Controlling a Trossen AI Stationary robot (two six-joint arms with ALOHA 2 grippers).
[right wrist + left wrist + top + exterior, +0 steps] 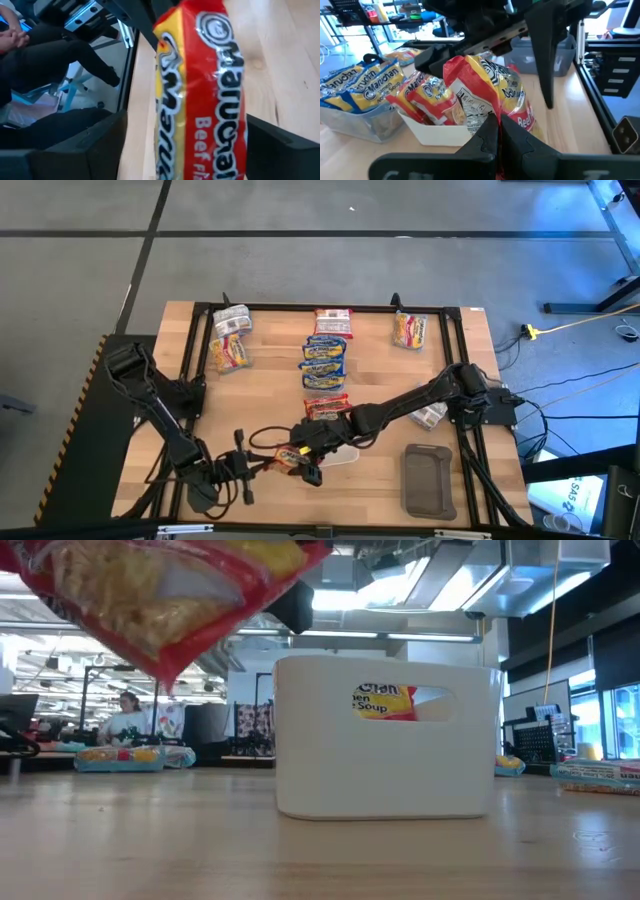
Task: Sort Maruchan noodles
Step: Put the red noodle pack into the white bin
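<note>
**A:** so the red-orange packet [200, 95] is up off the wooden counter [270, 370], near its front edge; crinkly glossy plastic, flat rectangle, noodle block showing through in the low view; the left end effector [497, 131] is pressed together, pinching its bottom edge; the right end effector [300, 455] stands spread with 1 dark finger on each side of that packet, not closed on it.

**B:** and the other noodles?

**A:** a white tray [385, 740], smooth plastic with rounded corners and a handle slot, has red-orange packets [427, 100] standing in it; just beside it a clear bin [355, 120] holds blue-yellow packets [360, 85] in a row mid-counter, with loose packets toward the far corners.

**B:** anything hard to read?

**A:** the packet's print is cut off at "Beef"; from above, the arms hide most of the white tray; the dark grey tray [430, 478], ribbed and rounded, sits front right.
</note>
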